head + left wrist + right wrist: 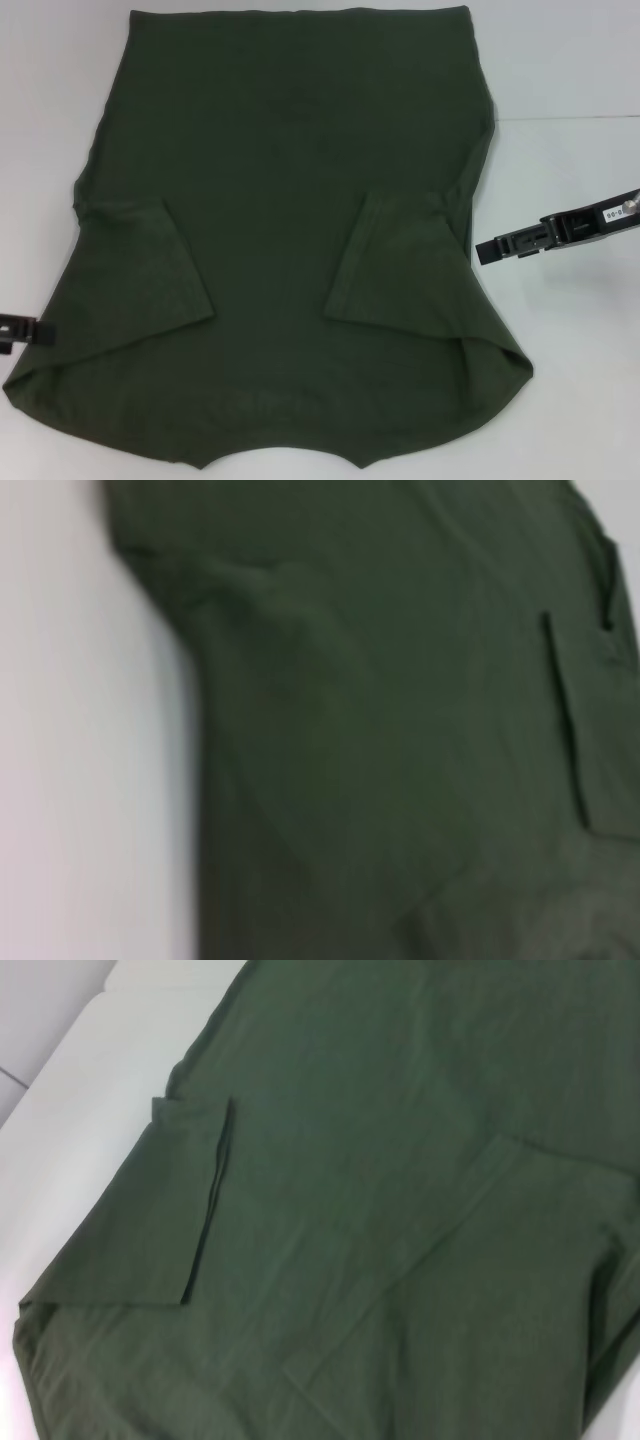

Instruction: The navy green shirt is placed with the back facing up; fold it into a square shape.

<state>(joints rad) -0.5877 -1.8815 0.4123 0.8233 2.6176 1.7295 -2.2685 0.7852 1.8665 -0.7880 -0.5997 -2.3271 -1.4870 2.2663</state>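
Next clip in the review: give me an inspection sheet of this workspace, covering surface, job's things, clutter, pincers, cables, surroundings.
Surface: white table, bare around the cloth; a seam line runs along its right part.
Job's things: navy green shirt lies flat, both short sleeves folded inward onto the body; not yet a square.
Clutter: nothing seen.
Pincers: left pincer at the shirt's left edge, mostly out of frame; right pincer over bare table just beside the right edge, holding nothing.
Cables: nothing seen.
Surroundings: nothing seen beyond the table.
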